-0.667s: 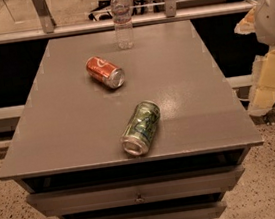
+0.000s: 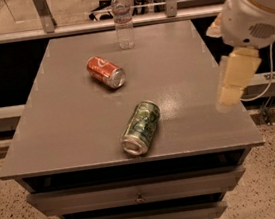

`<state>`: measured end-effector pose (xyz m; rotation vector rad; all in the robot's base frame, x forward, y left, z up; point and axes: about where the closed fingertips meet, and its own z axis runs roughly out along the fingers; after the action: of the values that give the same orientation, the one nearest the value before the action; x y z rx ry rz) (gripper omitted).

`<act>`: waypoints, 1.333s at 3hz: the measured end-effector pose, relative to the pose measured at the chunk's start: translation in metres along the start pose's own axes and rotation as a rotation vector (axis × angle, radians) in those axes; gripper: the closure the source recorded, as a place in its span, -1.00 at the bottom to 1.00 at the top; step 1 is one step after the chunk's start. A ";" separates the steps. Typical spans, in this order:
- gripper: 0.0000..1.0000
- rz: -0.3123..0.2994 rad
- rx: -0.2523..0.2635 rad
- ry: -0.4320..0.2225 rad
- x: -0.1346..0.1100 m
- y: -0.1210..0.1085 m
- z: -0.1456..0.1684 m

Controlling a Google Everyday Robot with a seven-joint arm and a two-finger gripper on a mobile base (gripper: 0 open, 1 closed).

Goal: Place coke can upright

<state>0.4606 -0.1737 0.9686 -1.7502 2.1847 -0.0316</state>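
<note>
Coke can (image 2: 105, 71) on its side on desk (image 2: 182, 65), not upright yet; end effector (image 2: 231, 91) at desk edge, away from can, open/shut can't tell

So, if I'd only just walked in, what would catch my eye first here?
Probably the robot's big pale gripper, hanging over the right edge of the grey table. Next come two cans lying on their sides: the red coke can toward the back left and a green can near the front edge. A clear water bottle stands upright at the far edge.
</note>
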 end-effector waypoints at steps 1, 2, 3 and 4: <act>-1.00 0.005 -0.049 -0.050 -0.083 -0.030 0.055; -1.00 0.038 -0.069 -0.089 -0.151 -0.054 0.090; -1.00 0.038 -0.069 -0.089 -0.151 -0.054 0.090; -1.00 0.062 -0.049 -0.113 -0.165 -0.067 0.100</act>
<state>0.5818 -0.0136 0.9311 -1.6661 2.1735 0.1340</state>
